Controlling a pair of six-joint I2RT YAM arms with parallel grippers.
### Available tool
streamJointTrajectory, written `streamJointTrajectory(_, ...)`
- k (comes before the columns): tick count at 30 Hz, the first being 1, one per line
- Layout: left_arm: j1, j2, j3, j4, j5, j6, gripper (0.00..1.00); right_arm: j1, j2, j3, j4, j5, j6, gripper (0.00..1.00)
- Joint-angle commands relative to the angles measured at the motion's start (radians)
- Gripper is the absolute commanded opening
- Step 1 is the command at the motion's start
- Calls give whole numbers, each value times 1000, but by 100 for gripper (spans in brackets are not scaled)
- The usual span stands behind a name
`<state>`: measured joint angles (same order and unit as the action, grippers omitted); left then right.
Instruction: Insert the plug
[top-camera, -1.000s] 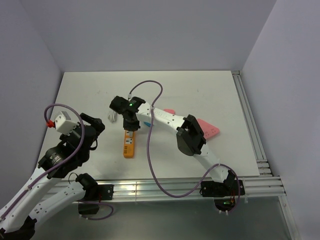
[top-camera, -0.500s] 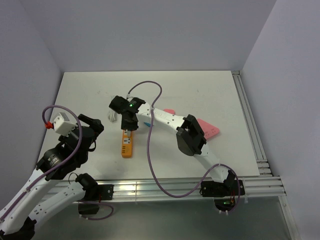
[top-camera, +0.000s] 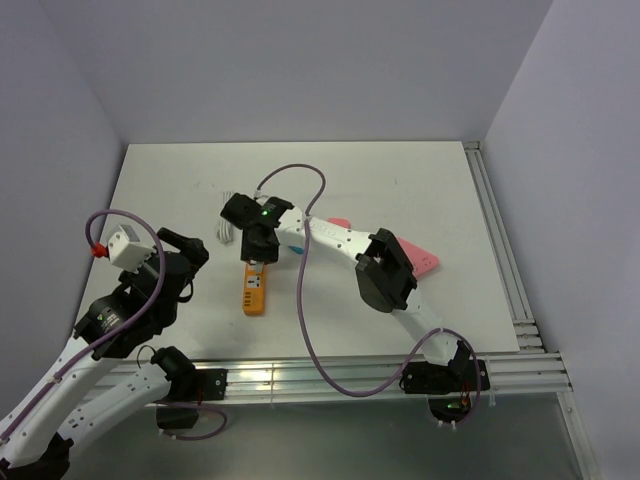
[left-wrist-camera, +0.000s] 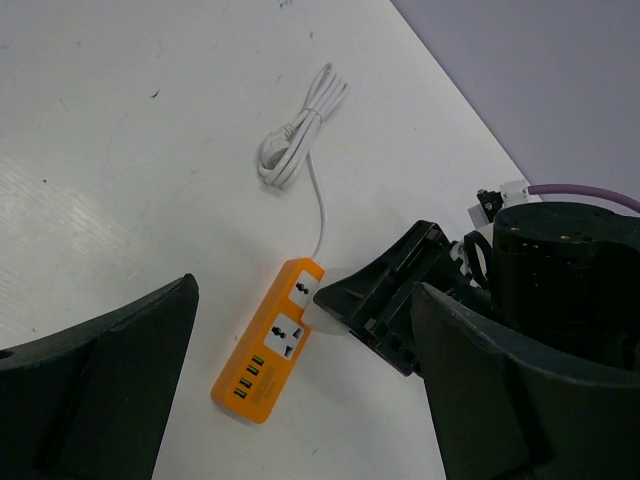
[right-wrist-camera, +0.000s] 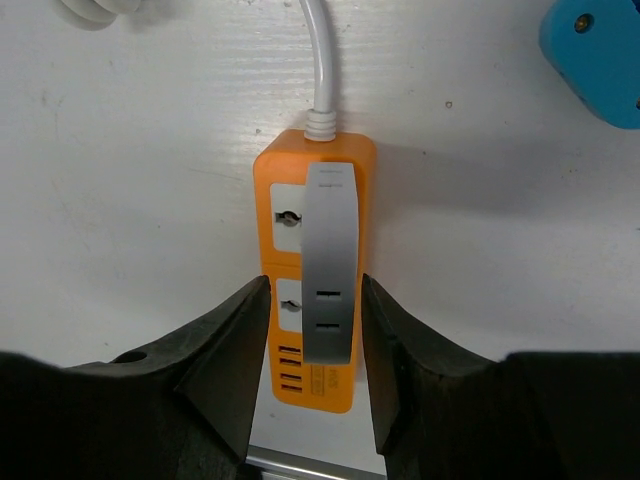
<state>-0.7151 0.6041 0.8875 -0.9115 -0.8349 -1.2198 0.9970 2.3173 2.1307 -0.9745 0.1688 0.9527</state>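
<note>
- The small bright-blue rounded-square plastic piece (right-wrist-camera: 590, 50) lies loose on the white tabletop (top-camera: 400, 180). It is not in any socket.
- In the right wrist view it sits at the top right corner, cut off by the frame edge, just off to the side of the cord end of the orange plastic power strip (right-wrist-camera: 280, 255) and not touching it.
- From above, only a sliver of blue shows beside the right arm's wrist.
- The orange strip lies flat with the grey plug standing on it. It has two square white socket faces and a row of small ports at the near end.
- Its white cord (left-wrist-camera: 303, 125) runs off the far end to a tied bundle further back on the tabletop.
- The right pincer (right-wrist-camera: 313, 290) hangs directly over the strip, partly open. Its two black fingers straddle the grey plug and it has hold of nothing.
- A flat pink triangular socket block (top-camera: 425, 260) lies further right, partly hidden under the right arm and well apart from the strip.
- The left pincer (left-wrist-camera: 305, 290) is held off to the left, away from the strip, spread wide and empty.
- A purple cable (top-camera: 300, 300) loops from the right wrist down to the near rail.
</note>
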Motion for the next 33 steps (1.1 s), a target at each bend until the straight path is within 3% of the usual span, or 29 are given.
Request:
streamJointTrajectory(1, -3, 10, -2, -13, 7, -14, 93, 6, -87, -12, 37, 3, 0, 49)
streamJointTrajectory(33, -3, 2, 1, -53, -3, -49, 93, 28, -52, 47, 79, -45, -9, 47)
